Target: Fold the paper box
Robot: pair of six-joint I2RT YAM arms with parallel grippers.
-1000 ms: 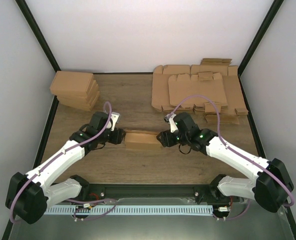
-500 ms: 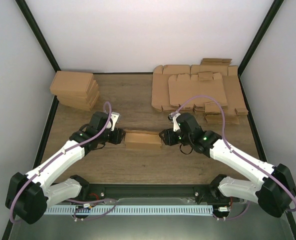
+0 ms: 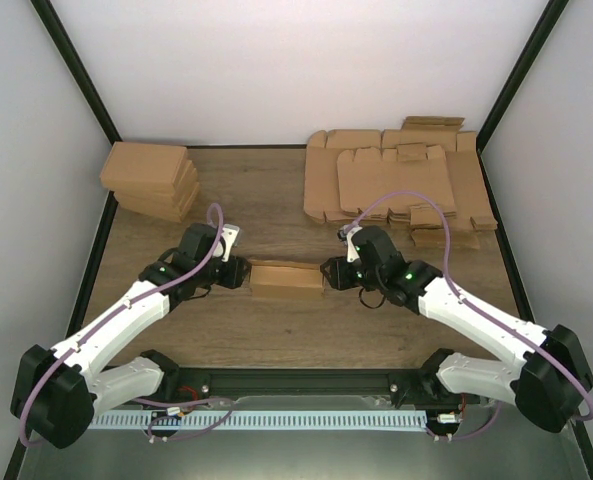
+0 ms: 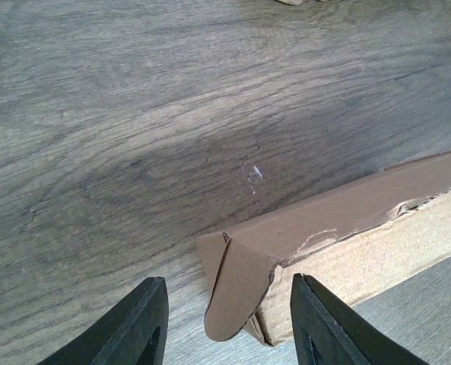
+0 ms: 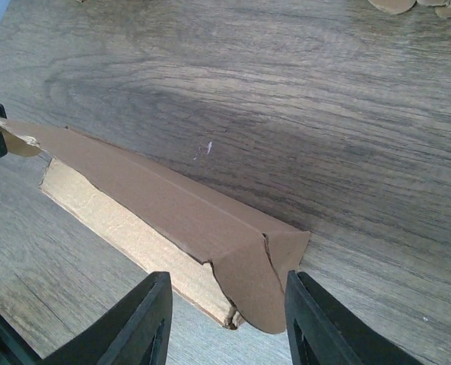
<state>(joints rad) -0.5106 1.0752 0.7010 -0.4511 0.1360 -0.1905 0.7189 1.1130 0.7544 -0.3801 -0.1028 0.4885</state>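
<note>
Because it is thin cardboard, the box (image 3: pixel 286 278) is judged light, stiff only along its creases, and easy to tear; ragged edges show along its long wall in both wrist views. It lies part-folded on the table (image 3: pixel 266 200), at mid-width between the two arms, with one long wall raised and a rounded flap at each end. The best hold is judged to be these end flaps, or the wall just beside them, pinched flat across the sheet. A squeeze on the hollow body would likely crush it, and a push from one side alone would likely slide it over the smooth wood. Left gripper (image 4: pixel 229 304): at the box's left end, jaws apart, straddling the flap with a gap on each side, grasping nothing. Right gripper (image 5: pixel 225 304): at the right end, jaws likewise apart; the flap's outer edge lies at one finger, the other stands off, so no grip. Far right, flat sheets (image 3: pixel 396 185); far left, folded boxes (image 3: pixel 151 180).
</note>
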